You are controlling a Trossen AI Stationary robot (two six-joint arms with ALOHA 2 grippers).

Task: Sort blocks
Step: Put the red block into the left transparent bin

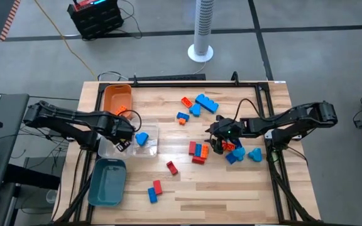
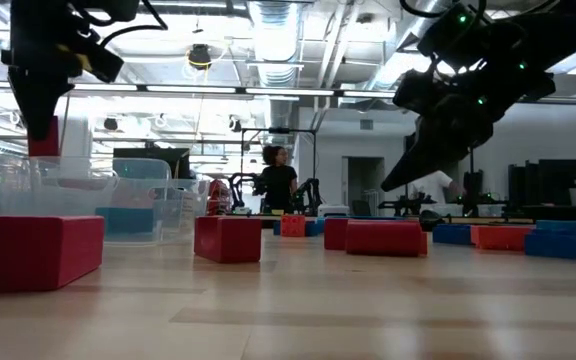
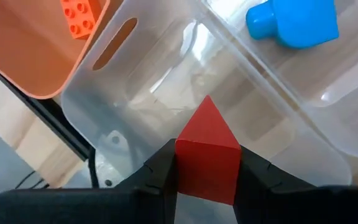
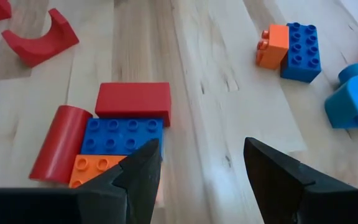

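My left gripper (image 1: 122,142) hangs over the clear tray (image 1: 148,150), shut on a red block (image 3: 207,155); the low view shows this block (image 2: 43,137) above the tray wall. A blue block (image 1: 141,139) lies in the clear tray and an orange block (image 1: 121,111) in the orange tray (image 1: 112,95). My right gripper (image 4: 201,149) stands open, slanting down over bare wood, just right of a red, blue and orange cluster of blocks (image 4: 124,127). Other blocks lie scattered over the table's middle (image 1: 206,102) and right (image 1: 255,154). My left gripper pinches the red block by two opposite sides (image 3: 207,183) between its two fingers, which point down from above. The block's free end (image 3: 207,109) sticks out past the fingertips, clear of the tray below it.
A teal tray (image 1: 107,183) sits near the front left corner. Red and blue blocks (image 1: 155,190) lie near the front edge, with a red one (image 1: 171,167) farther in. A black frame (image 1: 187,80) borders the table. A person (image 2: 278,182) stands far back in the room.
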